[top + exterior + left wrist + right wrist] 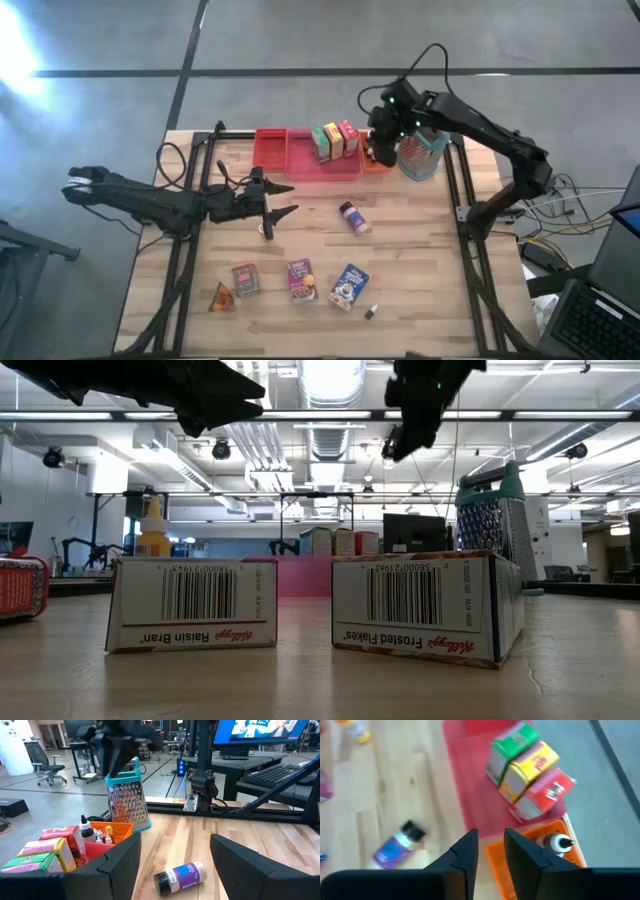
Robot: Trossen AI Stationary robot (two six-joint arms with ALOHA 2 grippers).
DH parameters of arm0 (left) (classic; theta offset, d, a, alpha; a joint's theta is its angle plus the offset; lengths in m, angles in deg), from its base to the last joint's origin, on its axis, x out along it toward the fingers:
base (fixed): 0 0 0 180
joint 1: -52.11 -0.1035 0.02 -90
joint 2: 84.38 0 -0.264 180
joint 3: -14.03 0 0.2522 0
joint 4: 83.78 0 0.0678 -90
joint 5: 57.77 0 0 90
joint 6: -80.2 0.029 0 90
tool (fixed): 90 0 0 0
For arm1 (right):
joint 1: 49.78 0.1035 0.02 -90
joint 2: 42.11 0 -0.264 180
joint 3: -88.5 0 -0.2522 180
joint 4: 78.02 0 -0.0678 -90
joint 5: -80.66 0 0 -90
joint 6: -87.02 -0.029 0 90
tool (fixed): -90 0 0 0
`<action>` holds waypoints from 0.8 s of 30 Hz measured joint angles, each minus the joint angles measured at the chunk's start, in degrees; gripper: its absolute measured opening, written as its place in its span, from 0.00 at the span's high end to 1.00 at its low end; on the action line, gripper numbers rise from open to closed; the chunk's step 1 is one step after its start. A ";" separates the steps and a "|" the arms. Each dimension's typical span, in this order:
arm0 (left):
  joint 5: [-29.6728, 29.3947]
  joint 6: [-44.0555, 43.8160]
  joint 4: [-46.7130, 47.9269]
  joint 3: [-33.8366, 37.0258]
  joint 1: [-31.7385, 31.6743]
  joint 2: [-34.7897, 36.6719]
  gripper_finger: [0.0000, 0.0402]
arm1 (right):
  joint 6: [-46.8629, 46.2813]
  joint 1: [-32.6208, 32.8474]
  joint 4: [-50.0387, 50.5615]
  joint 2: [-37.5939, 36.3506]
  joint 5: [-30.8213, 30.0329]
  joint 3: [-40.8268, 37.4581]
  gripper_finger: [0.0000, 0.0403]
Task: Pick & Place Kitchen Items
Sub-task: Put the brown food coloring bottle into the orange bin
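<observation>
Right gripper (490, 851): fingers narrow, slim gap, nothing between them; hangs above orange bin (507, 862) at table's far edge, over small bottles (555, 841) standing in it. Grater (422, 152) just beside bin. Green (321, 142), yellow (334, 139), red (348, 135) boxes side by side in red tray (272, 150).

Left gripper (275, 200): fingers apart, empty, above mid-table. Purple jar (354, 217) on its side near it.

Near edge: three boxes (300, 279), orange wedge (220, 297), tiny bottle (371, 312).
</observation>
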 joint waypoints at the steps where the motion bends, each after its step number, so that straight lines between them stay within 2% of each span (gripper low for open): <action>1: 0.00 0.00 0.06 0.00 0.00 0.00 0.39 | -0.78 1.37 0.31 -0.72 -0.81 0.00 0.80; 6: 0.02 0.00 0.24 -0.02 0.00 0.00 0.39 | -5.95 9.46 1.29 -4.44 -6.04 -0.02 0.86; 13: 0.22 0.02 0.52 -0.02 0.00 -0.01 0.39 | -13.51 21.14 0.89 -7.69 -6.39 -0.02 0.87; 19: 0.24 0.00 1.82 -0.02 0.00 0.00 0.39 | -19.76 30.64 -2.92 -7.49 -6.90 -0.07 0.85; 24: 0.26 -0.63 4.27 0.00 0.02 -0.02 0.39 | -23.22 39.15 -4.24 -6.26 -13.24 -0.11 0.86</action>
